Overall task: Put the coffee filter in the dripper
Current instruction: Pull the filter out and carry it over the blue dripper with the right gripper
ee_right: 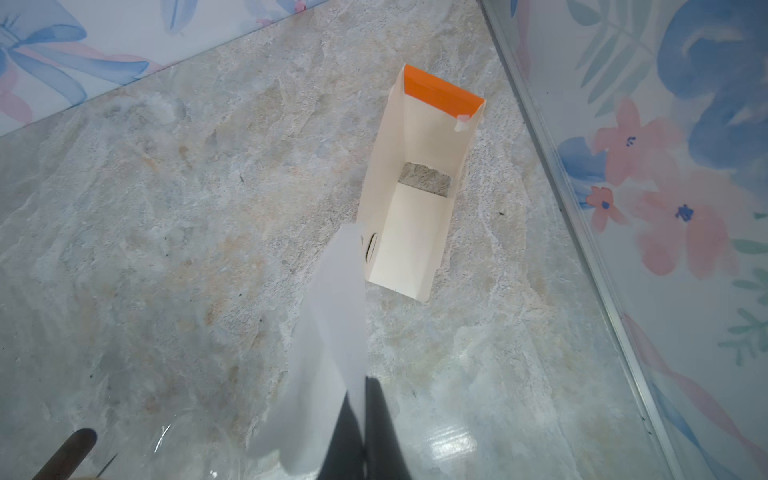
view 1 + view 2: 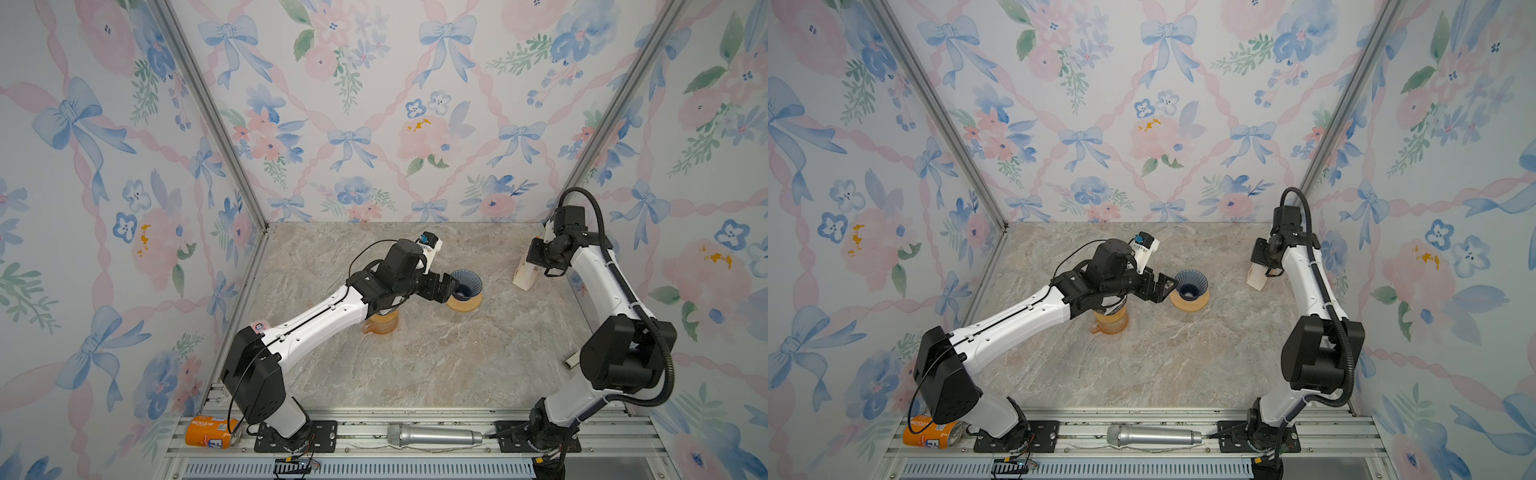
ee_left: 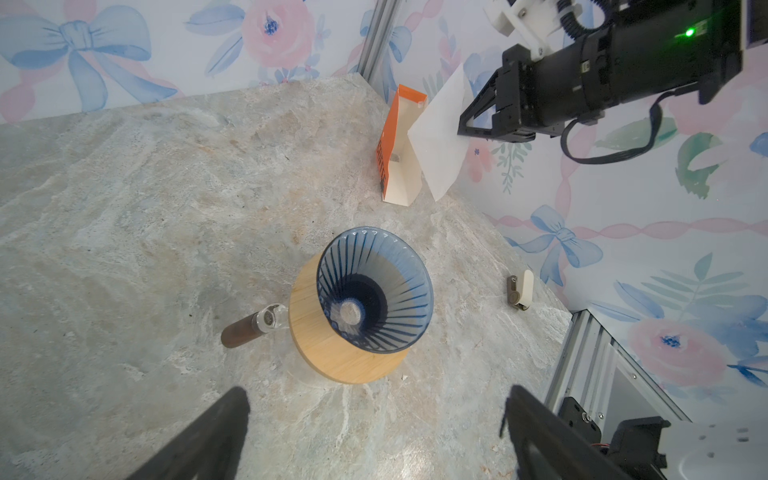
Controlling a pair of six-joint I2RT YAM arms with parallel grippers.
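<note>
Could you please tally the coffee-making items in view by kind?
White paper coffee filter: 1
Blue ribbed dripper with wooden collar: 1
Clear glass carafe with brown handle: 1
Amber translucent jug: 1
Orange-and-cream cardboard carton: 1
Total: 5

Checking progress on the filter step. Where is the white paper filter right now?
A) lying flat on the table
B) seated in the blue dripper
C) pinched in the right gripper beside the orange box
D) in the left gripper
C: the right gripper is shut on the coffee filter, which hangs beside the orange box; the blue dripper holds no paper and the left gripper is open.
</note>
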